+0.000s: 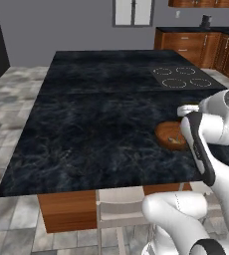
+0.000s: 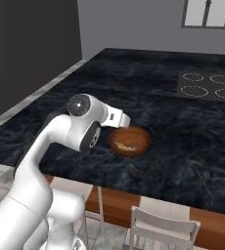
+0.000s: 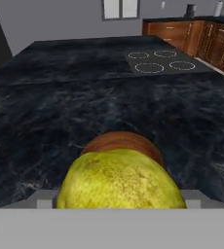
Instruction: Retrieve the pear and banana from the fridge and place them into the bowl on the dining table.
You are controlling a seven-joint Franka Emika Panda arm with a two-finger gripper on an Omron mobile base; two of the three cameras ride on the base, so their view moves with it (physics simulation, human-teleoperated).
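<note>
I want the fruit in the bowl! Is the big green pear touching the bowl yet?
Cannot tell. The hand view shows the pear close to the camera, covering part of the bowl behind it; neither contact nor a gap shows.

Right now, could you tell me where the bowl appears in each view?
Left base view: the bowl sits right of centre, partly behind the arm.
Right base view: just right of centre, beside the arm's wrist.
Hand view: low centre, behind the pear.
Shared landmark: the cooktop rings.

Bowl point(image 1: 169, 135) on dining table point(image 1: 96, 124), beside arm point(image 1: 206, 144)
</note>
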